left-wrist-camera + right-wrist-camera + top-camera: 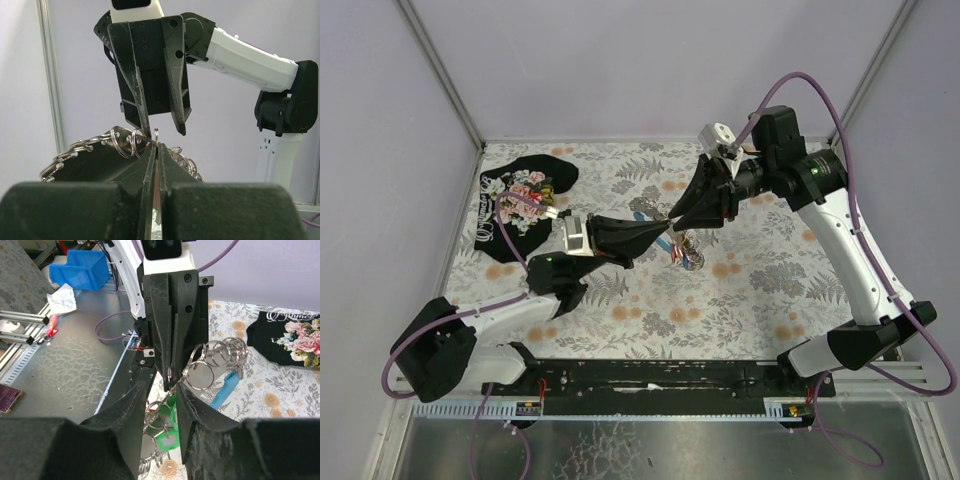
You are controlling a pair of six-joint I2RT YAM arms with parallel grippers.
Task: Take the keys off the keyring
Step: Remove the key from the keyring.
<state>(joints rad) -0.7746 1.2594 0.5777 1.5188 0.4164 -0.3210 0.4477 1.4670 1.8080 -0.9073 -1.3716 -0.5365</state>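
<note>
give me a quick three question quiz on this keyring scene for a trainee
1. True or false: the left gripper is shut on the keyring.
2. Where does the black cloth lie on the table? A: far left corner; B: near right edge; C: dead centre.
3. Fill the gap: in the right wrist view, the plastic key head hanging below the keyring is ____.
Key: 1 true; 2 A; 3 green.

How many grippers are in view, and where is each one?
2. The left gripper is mid-table, shut on the keyring; the right gripper faces it tip to tip, jaws apart.
</note>
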